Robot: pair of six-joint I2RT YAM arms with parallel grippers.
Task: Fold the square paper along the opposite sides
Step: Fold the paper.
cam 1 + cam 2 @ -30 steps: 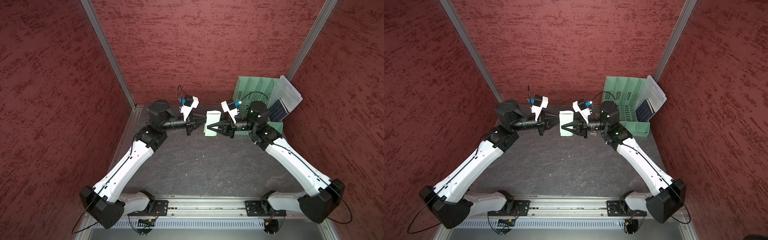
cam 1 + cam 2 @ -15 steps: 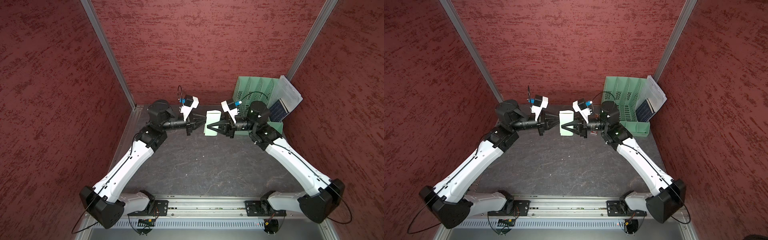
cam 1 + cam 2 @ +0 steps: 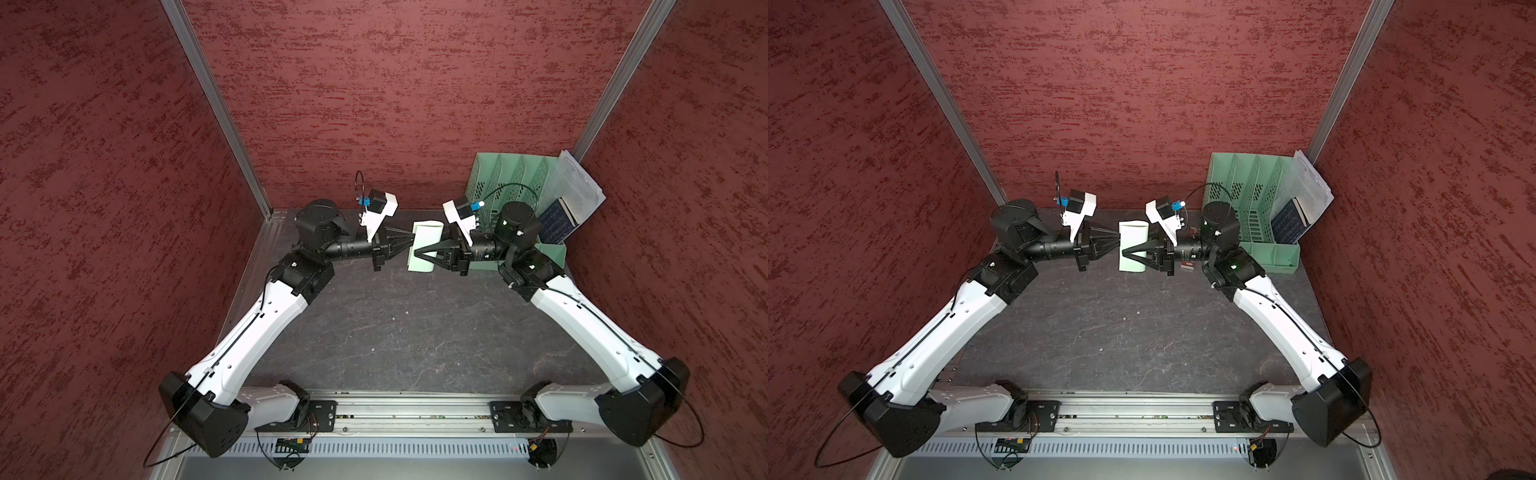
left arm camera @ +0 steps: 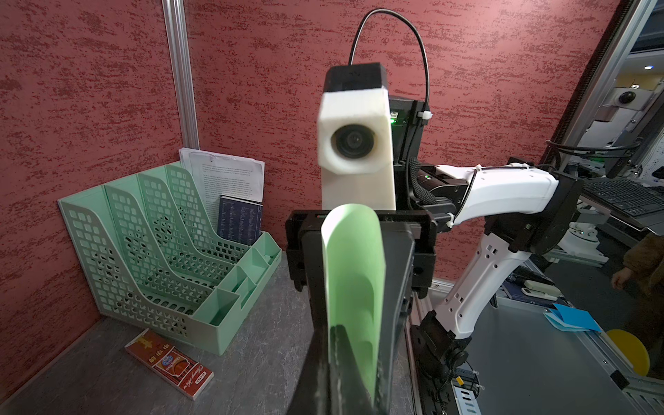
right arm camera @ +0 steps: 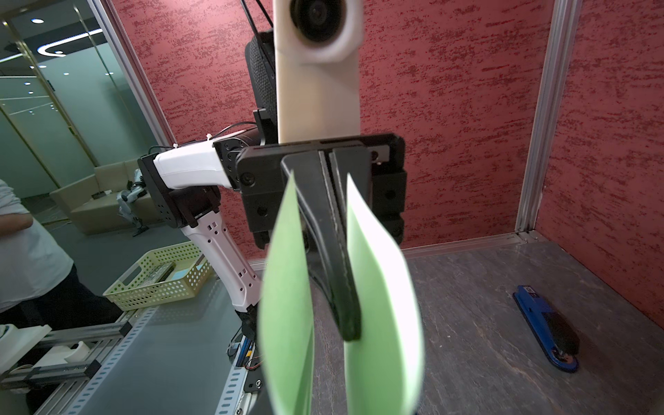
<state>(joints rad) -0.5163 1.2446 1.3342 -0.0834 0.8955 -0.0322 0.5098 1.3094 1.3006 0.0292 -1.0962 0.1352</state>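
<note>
Mid-air, curled square paper [image 3: 428, 232] clasped by right end effector [image 3: 419, 250]; closed left end effector [image 3: 409, 237] between flaps.

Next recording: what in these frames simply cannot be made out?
Right wrist view: the square paper covers the tips of the right gripper.
Top views: the paper's curved top hides the tip of the left gripper.
Top views: the right arm largely hides the red box.
Top and left wrist views: text on the printed sheets is too small to read.
</note>
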